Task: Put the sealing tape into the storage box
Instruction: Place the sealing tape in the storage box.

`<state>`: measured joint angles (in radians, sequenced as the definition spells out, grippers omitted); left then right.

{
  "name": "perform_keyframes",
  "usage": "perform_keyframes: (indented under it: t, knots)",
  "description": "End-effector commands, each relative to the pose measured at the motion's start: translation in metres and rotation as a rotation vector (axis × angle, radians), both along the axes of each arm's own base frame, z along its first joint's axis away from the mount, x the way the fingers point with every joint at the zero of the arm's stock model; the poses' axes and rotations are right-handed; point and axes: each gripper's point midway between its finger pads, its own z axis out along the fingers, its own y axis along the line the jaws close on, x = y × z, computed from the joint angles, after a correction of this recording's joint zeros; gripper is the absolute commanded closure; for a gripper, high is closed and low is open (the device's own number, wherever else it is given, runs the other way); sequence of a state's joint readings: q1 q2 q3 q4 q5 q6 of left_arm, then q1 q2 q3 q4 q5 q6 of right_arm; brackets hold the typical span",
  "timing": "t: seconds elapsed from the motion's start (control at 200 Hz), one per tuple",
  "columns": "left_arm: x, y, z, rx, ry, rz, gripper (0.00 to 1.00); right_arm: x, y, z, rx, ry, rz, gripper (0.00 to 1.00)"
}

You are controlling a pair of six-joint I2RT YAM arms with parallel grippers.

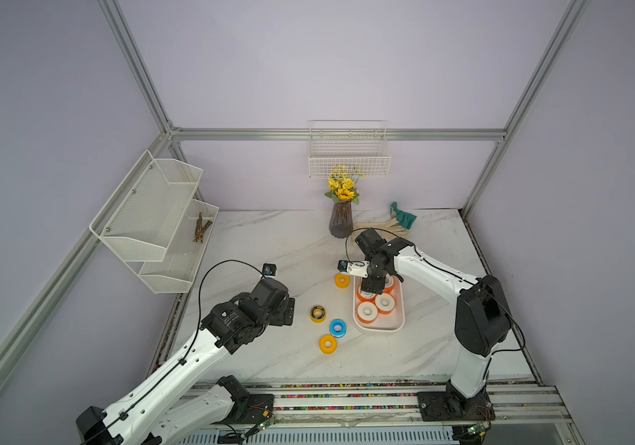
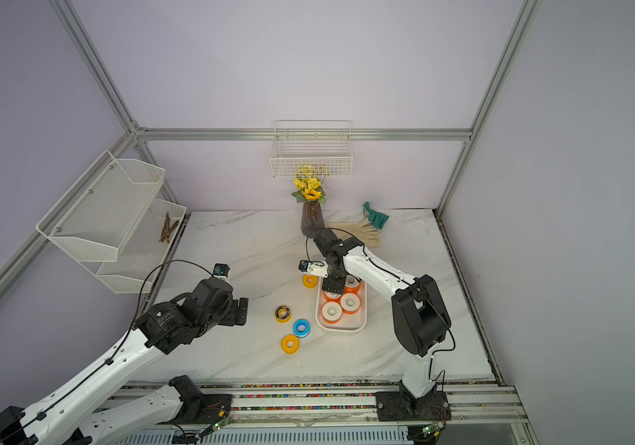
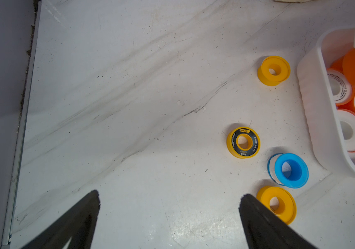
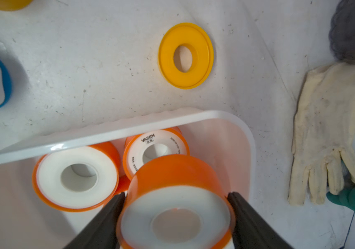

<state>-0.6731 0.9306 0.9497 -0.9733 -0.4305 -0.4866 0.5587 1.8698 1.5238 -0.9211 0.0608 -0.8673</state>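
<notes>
Right now the right gripper (image 4: 175,194) is clamping a held orange spool (image 4: 174,217) by its rim, one finger pressing on each side, the white face turned up toward the wrist camera. It is carrying this spool over the far end of the storage box (image 4: 116,131). Below it a labelled orange spool (image 4: 156,148) and a plain orange spool (image 4: 76,177) are lying flat in the box. Whether the held spool is touching them I cannot tell.

The left gripper (image 3: 170,194) is hanging over the bare counter (image 3: 129,86) with its jaws wide apart and nothing between them. Just beside one finger the near yellow spool (image 3: 278,203) is lying flat. Beyond it the blue-white spool (image 3: 290,170) and the black-yellow spool (image 3: 243,142) are lying near the box, and the far yellow spool (image 3: 274,70) is sitting just outside the box's far corner.
</notes>
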Motion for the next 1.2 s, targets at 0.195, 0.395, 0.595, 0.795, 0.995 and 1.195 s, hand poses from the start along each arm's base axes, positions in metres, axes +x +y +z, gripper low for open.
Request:
perform_keyframes:
  t: [0.195, 0.395, 0.595, 0.795, 0.995, 1.195]
  knots:
    - [0.003, 0.0, 0.0, -0.001, -0.01, 0.001, 0.0, 0.003, 0.012, -0.008, 0.008, 0.075, 0.06, 0.28]
    - [0.004, -0.001, -0.002, 0.003, -0.004, -0.003, 0.0, 0.004, 0.014, -0.014, 0.005, 0.091, 0.054, 0.28]
    - [0.004, -0.002, -0.001, 0.0, -0.004, -0.005, 0.0, 0.001, 0.011, -0.028, -0.018, 0.127, 0.047, 0.27]
    - [0.004, -0.002, -0.002, 0.001, -0.002, -0.007, 0.0, 0.005, 0.012, -0.032, -0.021, 0.12, 0.046, 0.27]
    - [0.004, -0.002, -0.004, 0.007, 0.006, -0.007, 0.0, 0.004, 0.011, -0.036, -0.019, 0.135, 0.037, 0.27]
    - [0.004, -0.002, -0.003, 0.005, 0.003, -0.008, 0.0, 0.005, 0.009, -0.038, -0.03, 0.136, 0.025, 0.25]
